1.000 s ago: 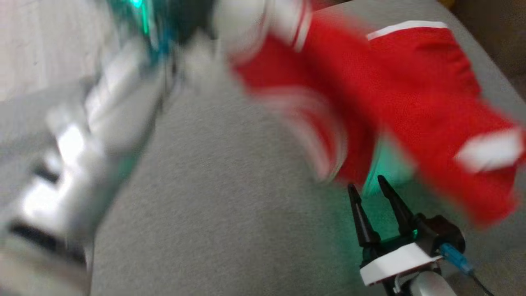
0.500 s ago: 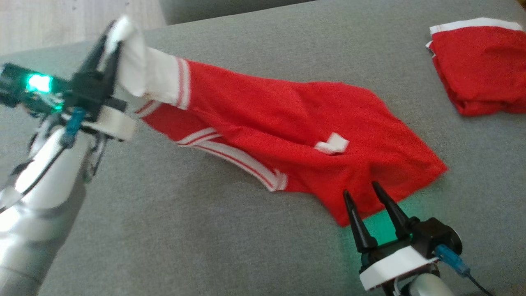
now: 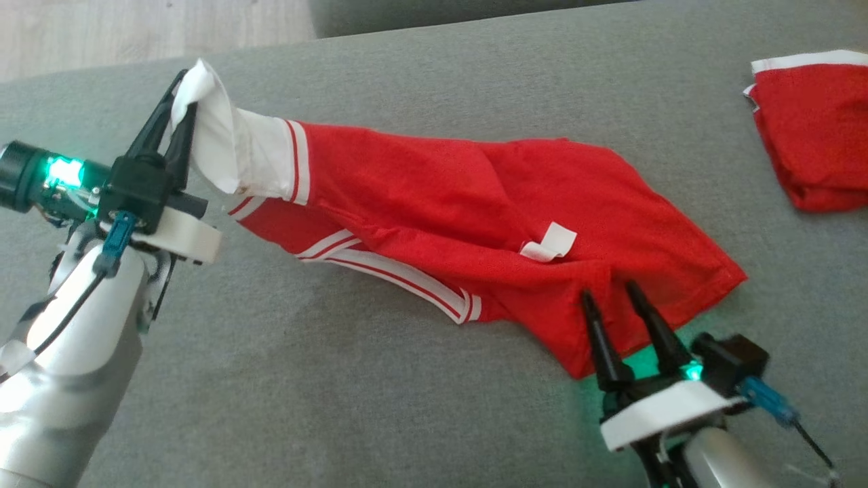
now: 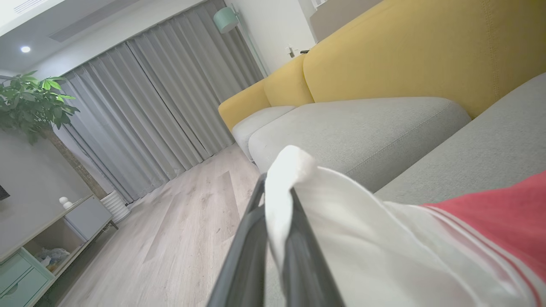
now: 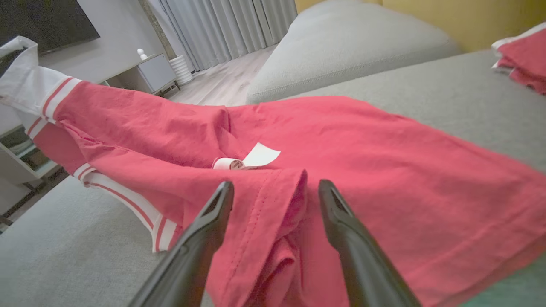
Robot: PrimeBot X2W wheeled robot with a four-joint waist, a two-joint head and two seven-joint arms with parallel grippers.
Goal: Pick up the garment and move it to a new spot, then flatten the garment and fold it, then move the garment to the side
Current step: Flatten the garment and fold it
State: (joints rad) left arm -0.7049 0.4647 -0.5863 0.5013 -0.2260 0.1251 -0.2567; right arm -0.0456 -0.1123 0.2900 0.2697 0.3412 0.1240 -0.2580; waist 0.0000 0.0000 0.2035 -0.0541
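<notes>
The left hand [image 3: 184, 95] is clenched on the white end of the red garment [image 3: 434, 196], lifting it near the sofa seat's [image 3: 339, 379] left edge. The rest lies across the seat's middle. The right hand [image 3: 609, 290] is released, its fingers spread over the near hem.

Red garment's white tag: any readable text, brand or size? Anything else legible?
No readable text.
On the red-and-white fabric garment, the white fabric tag shows no print.
The small rolled label beside it has faint marks, too blurred to read.
</notes>
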